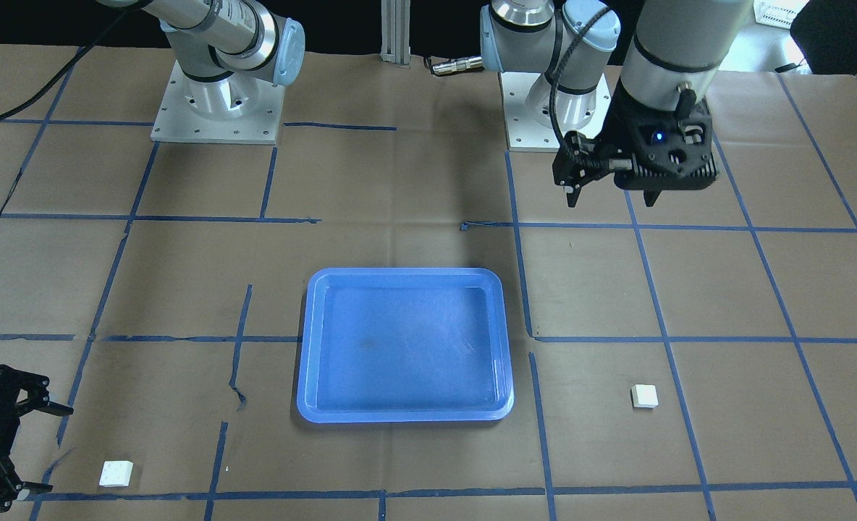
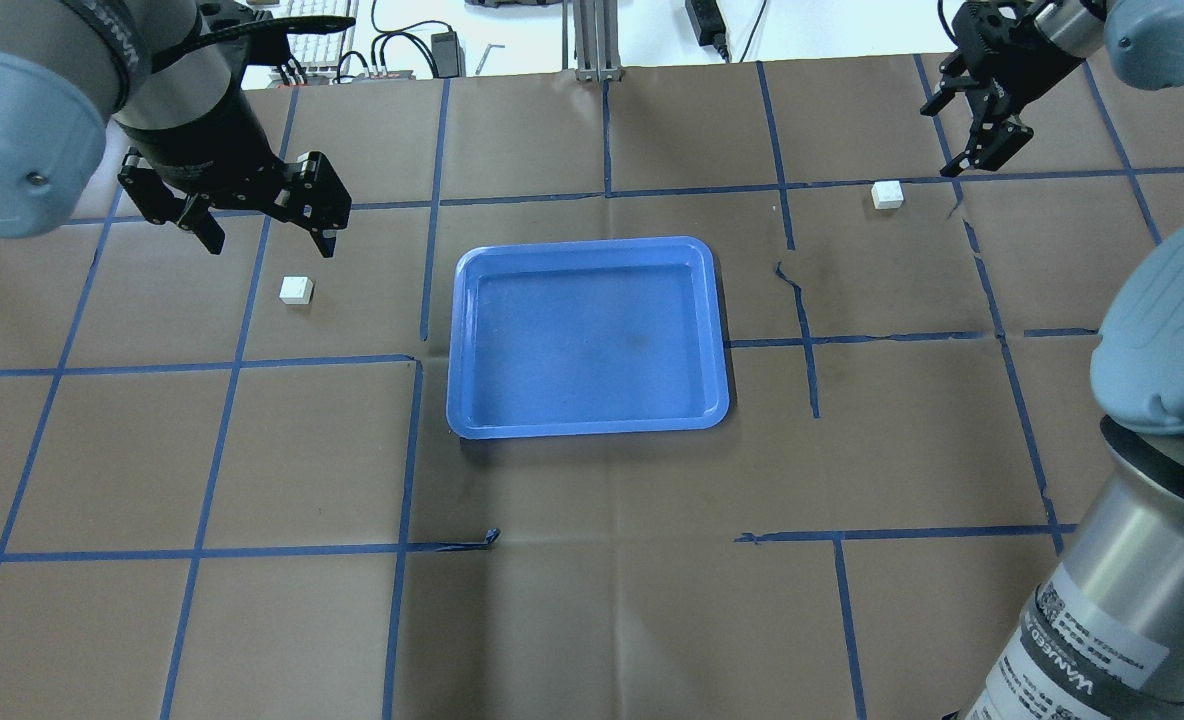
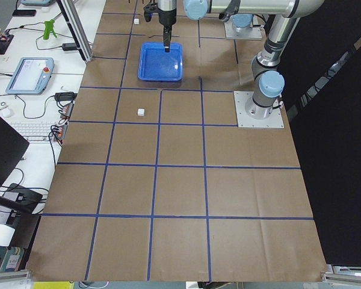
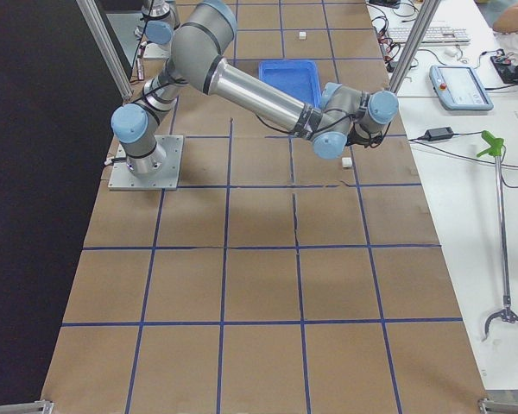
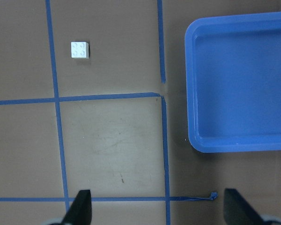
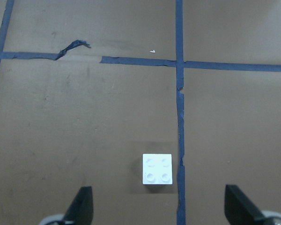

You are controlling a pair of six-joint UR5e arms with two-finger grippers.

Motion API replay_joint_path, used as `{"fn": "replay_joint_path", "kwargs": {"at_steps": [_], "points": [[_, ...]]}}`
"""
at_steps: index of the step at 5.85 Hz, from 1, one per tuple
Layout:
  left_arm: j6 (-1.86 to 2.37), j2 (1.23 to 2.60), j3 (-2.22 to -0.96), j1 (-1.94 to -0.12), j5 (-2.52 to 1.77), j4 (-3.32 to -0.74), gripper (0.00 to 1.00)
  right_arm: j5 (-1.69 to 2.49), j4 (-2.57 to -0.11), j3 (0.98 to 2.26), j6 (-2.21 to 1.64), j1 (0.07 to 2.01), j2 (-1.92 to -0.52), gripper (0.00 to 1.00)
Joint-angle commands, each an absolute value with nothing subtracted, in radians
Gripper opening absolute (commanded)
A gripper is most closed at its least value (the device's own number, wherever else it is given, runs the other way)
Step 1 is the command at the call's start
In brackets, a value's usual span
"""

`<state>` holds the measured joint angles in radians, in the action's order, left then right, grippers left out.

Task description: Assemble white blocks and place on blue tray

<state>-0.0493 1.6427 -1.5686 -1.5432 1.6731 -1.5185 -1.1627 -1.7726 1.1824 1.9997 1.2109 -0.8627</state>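
The blue tray (image 2: 587, 432) lies empty at the table's middle. One white block (image 2: 296, 290) lies left of the tray, studs up. My left gripper (image 2: 264, 232) hovers open and empty, high above the table, just behind that block; the block (image 5: 79, 49) shows at the upper left of the left wrist view, with the tray (image 5: 192, 93) on the right. The other white block (image 2: 887, 194) lies at the far right. My right gripper (image 2: 980, 135) is open and empty, close beside it. In the right wrist view this block (image 6: 157, 169) sits just ahead of the open fingertips (image 6: 82, 206).
Brown paper with a blue tape grid covers the table (image 2: 592, 560). Both arm bases (image 1: 215, 108) stand on the robot's side. A monitor, keyboard and cables (image 3: 30, 129) lie on the bench beyond the table's far edge.
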Motion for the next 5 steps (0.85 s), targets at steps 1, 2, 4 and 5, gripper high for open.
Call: {"fn": "replay_joint_path", "kwargs": {"at_steps": [1, 2, 4, 5], "points": [[-0.090, 1.776, -1.571, -1.476, 1.675, -1.421, 1.00, -1.031, -1.773, 1.183, 2.008, 1.175, -0.770, 0.99], [-0.091, 1.852, -1.569, -1.470, 1.674, -1.352, 1.00, -1.029, -1.773, 1.183, 2.043, 1.175, -0.744, 0.99], [-0.129, 2.003, -1.569, -1.463, 1.666, -1.147, 1.00, -1.029, -1.772, 1.190, 2.109, 1.175, -0.729, 0.99], [-0.217, 2.070, -1.569, -1.462, 1.654, -1.067, 0.99, -1.032, -1.772, 1.193, 2.111, 1.175, -0.729, 0.99]]}}
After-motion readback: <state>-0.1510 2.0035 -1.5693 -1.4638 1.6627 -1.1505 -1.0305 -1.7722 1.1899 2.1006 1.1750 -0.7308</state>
